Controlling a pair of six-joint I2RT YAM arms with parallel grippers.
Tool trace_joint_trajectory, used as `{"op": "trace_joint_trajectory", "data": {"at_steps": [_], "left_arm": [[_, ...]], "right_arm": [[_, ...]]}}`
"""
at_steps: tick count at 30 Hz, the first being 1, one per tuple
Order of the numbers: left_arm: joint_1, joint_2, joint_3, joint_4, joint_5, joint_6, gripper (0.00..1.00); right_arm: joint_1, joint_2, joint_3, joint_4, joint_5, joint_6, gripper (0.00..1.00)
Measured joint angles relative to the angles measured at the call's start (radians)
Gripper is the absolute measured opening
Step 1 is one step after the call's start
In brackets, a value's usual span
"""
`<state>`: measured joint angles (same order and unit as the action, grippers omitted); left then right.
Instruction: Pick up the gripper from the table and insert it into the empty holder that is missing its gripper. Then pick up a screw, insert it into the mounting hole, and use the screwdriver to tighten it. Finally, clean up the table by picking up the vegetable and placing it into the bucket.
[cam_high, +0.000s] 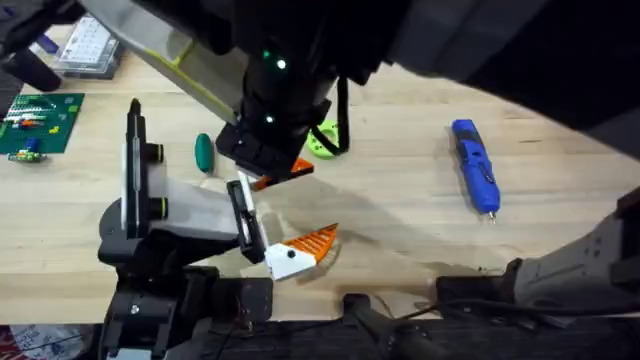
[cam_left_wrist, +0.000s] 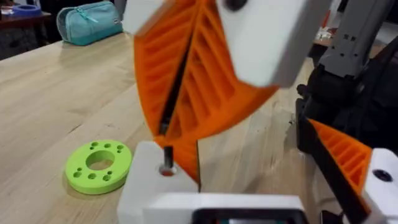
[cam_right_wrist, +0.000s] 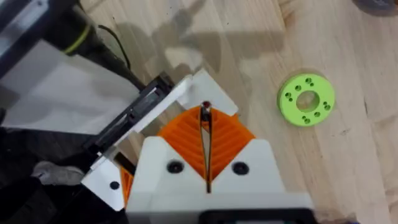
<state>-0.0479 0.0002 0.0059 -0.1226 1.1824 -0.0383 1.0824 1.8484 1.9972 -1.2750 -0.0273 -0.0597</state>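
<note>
The holder (cam_high: 175, 212) lies at the table's left, its black end plate (cam_right_wrist: 130, 118) facing the middle. One orange-and-white gripper (cam_high: 303, 250) sits at that plate's near end. Another white base block (cam_right_wrist: 186, 90) sits at its far end. My right gripper (cam_right_wrist: 205, 112) points down over this block, shut on a small screw (cam_left_wrist: 166, 163) whose lower end is at the block's hole. The right gripper's orange fingers (cam_left_wrist: 199, 81) loom large in the left wrist view. My left gripper's state cannot be read. The vegetable (cam_high: 204, 152) lies behind the holder. The blue screwdriver (cam_high: 475, 165) lies at the right. The bucket is out of view.
A green perforated ring (cam_high: 322, 140) lies just right of the right gripper. A clear parts box (cam_high: 85, 45) and a green board (cam_high: 35, 122) sit at the far left. Bare wood stretches between the ring and the screwdriver.
</note>
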Motion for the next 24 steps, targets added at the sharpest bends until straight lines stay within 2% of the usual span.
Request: {"op": "trace_joint_trajectory", "data": {"at_steps": [24], "left_arm": [[0.0, 0.0, 0.0, 0.0, 0.0, 0.0, 0.986]], "right_arm": [[0.0, -0.004, 0.016, -0.029, 0.0, 0.0, 0.009]]}}
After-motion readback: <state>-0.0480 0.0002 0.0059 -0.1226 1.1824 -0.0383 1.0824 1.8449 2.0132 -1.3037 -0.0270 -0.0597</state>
